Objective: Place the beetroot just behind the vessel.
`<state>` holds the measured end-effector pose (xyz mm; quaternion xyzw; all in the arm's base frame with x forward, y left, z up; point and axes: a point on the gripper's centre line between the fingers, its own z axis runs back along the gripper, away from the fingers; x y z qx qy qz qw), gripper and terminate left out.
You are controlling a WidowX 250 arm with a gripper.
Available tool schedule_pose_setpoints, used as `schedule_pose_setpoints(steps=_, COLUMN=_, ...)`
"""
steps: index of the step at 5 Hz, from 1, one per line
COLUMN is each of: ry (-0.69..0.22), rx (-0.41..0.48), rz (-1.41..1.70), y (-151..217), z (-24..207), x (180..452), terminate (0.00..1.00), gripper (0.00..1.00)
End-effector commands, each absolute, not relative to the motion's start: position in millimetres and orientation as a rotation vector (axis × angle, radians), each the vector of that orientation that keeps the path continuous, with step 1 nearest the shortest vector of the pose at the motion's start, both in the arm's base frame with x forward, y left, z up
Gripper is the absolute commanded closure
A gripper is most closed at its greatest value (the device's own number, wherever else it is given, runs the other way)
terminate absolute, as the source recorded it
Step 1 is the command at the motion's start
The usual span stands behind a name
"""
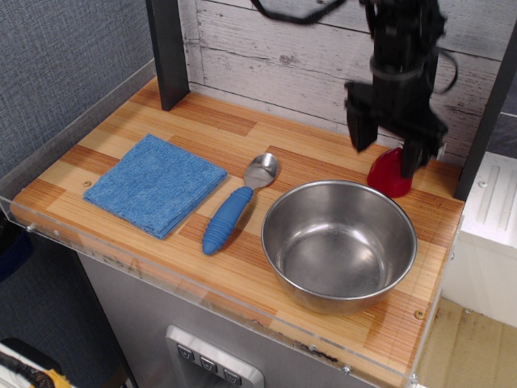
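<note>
The beetroot (388, 175) is a small glossy dark-red dome with a pointed top. It stands on the wooden counter (202, 153) just behind the far right rim of the vessel (339, 242), a large shiny steel bowl. My gripper (386, 147) hangs above the beetroot with its fingers open, one on each side. It holds nothing and is lifted clear of the beetroot.
A blue-handled metal spoon (239, 202) lies left of the bowl. A folded blue cloth (155, 184) lies at the left. A dark post (167, 50) stands at the back left, a plank wall runs behind, and a clear rim edges the counter front.
</note>
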<state>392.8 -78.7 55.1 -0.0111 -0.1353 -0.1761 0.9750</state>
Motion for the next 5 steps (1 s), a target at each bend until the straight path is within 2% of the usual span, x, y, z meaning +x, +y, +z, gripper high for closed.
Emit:
schedule_pose_setpoints(steps=1, ry=-0.382, rx=-0.014, rz=-0.326, y=-69.4, z=115.0, x=377.3, terminate=0.0, gripper=0.0)
schedule_pose_setpoints(steps=4, ry=-0.382, rx=-0.014, rz=-0.326, y=-69.4, z=115.0, x=377.3, terminate=0.0, gripper=0.0)
schedule_pose_setpoints(steps=5, ry=-0.382, rx=-0.014, rz=-0.326, y=-69.4, z=115.0, x=377.3, terminate=1.0, gripper=0.0)
